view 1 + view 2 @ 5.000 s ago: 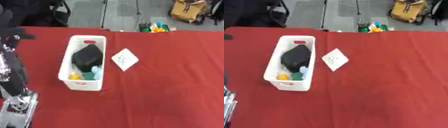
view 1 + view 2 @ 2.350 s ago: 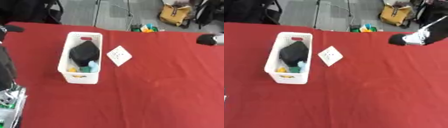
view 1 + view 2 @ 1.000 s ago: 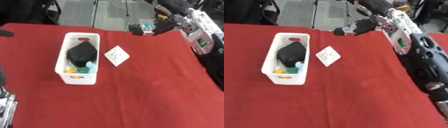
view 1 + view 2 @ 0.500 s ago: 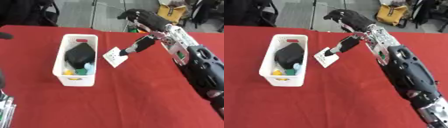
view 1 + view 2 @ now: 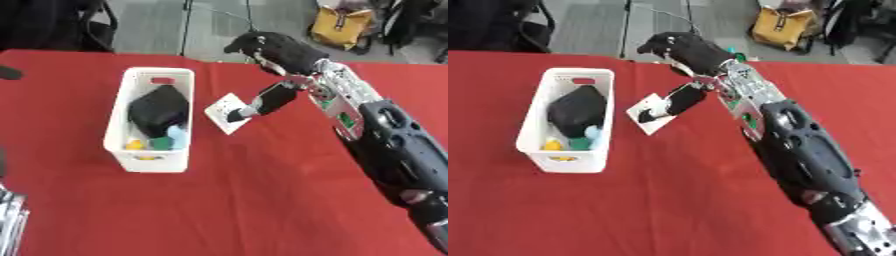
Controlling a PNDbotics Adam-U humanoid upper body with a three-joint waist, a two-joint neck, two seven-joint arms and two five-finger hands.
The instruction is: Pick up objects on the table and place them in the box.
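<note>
A white card [image 5: 223,111] lies flat on the red table [image 5: 219,200], just right of the white box [image 5: 145,162]. Inside the box are a black object [image 5: 158,110] and small light blue, green and yellow pieces. My right arm reaches in from the lower right. Its black hand [image 5: 276,50] hovers above and behind the card, and its thumb stretches down with its tip in the air above the card. The other fingers hang relaxed, holding nothing. A silver sliver of my left arm [image 5: 9,220] shows at the lower left edge; its hand cannot be made out.
The table's far edge runs along the top. Behind it on the floor stand a yellow bag [image 5: 346,25] and a black chair [image 5: 52,22]. My right forearm [image 5: 798,145] lies over the right part of the table.
My right hand has swung in from the upper right and come down to the left, so its thumb now hovers over the white card. The card and box stay put.
</note>
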